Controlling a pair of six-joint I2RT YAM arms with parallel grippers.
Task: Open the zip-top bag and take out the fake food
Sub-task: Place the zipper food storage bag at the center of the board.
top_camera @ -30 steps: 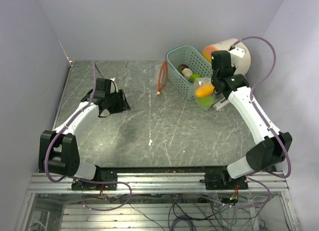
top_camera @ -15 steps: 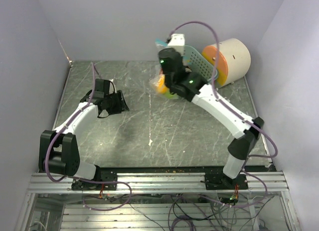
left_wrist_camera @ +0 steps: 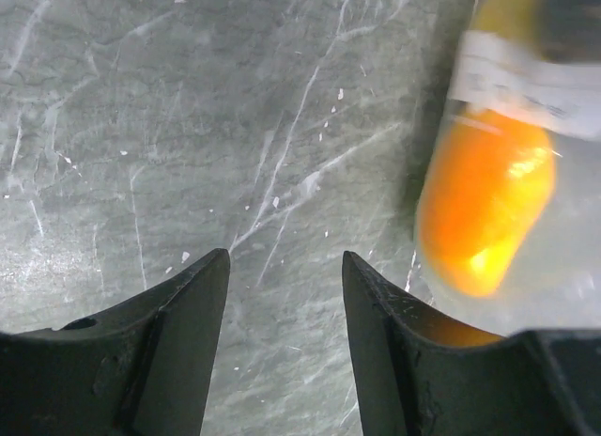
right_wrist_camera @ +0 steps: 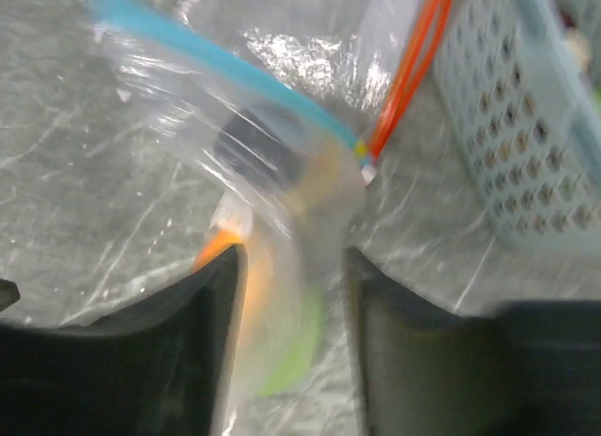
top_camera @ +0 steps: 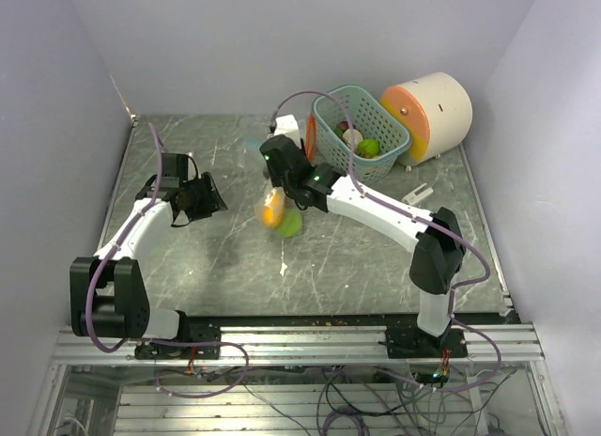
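Observation:
The clear zip-top bag (top_camera: pixel 279 213) hangs blurred just under my right gripper (top_camera: pixel 281 186), above the table's middle. Inside it show fake food pieces: an orange one (top_camera: pixel 271 209) and a green one (top_camera: pixel 290 225). In the right wrist view the bag (right_wrist_camera: pixel 282 163), with its blue zip strip (right_wrist_camera: pixel 216 65), runs down between the jaws of the right gripper (right_wrist_camera: pixel 291 262), which stand apart. My left gripper (top_camera: pixel 208 197) is open to the bag's left, with nothing between its fingers (left_wrist_camera: pixel 192 304). Its camera sees the bag's orange food (left_wrist_camera: pixel 484 215) at upper right.
A teal basket (top_camera: pixel 324 112) at the back holds more fake food (top_camera: pixel 368 147). Beside it lies a big cream cylinder with an orange face (top_camera: pixel 437 112). An orange cord loop (right_wrist_camera: pixel 413 70) lies next to the basket. A small white piece (top_camera: pixel 420 193) rests at right.
My right arm has swung the bag from beside the basket leftward to the table's middle, and its jaws have parted. The left gripper has shifted slightly left.

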